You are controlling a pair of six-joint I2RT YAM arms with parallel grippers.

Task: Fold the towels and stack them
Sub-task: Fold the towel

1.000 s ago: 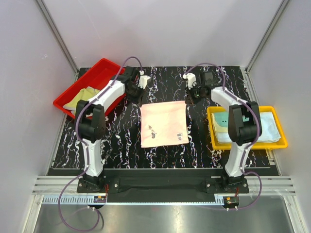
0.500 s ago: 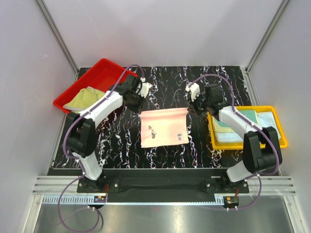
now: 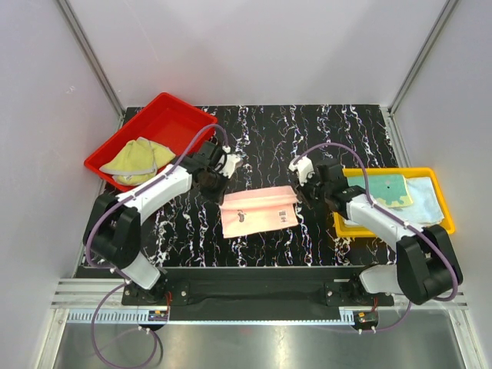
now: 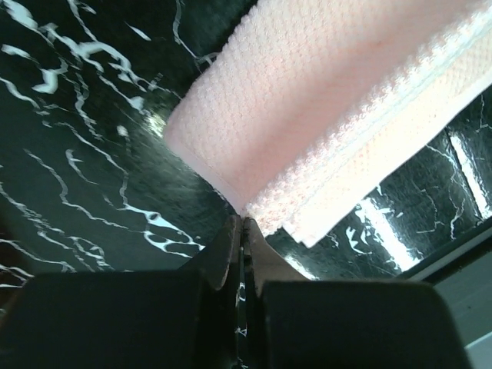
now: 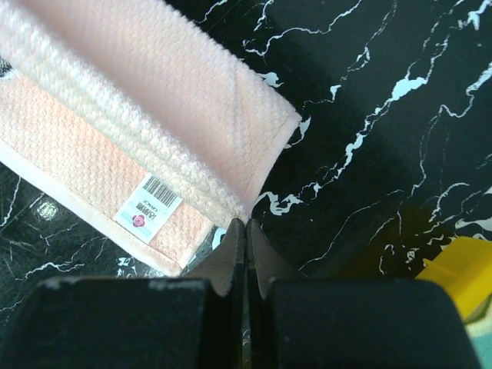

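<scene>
Pink towel (image 3: 259,211) is lying mid-table on the black marbled table (image 3: 307,127), long axis running left to right, and it's looking like a fold caught halfway. Its upper layer is doubling over toward the arm bases, with a strip of the lower layer peeking out along the near side. That's the bit that matters, I reckon: the near edge is sitting just on the base side of both claws, so the held edge needs lining up square with it. Left gripper (image 4: 243,224) is pinching the towel's left corner with its jaws clamped tight on the cloth, and right gripper (image 5: 246,224) is doing the same at the right corner, each arm working the end nearest to it. For writing, a small white barcode tag (image 5: 150,206) is showing on that near strip with a reddish round logo, but the print is too tiny for me to read. A dark motif (image 3: 244,217) is sitting nearer the left end. Further out, a yellow-green towel (image 3: 138,157) is bunched in the red tray (image 3: 165,104) on the left, while a teal green towel (image 3: 388,188) and a pale blue towel (image 3: 427,200) are resting in the yellow tray (image 3: 407,171) on the right.
</scene>
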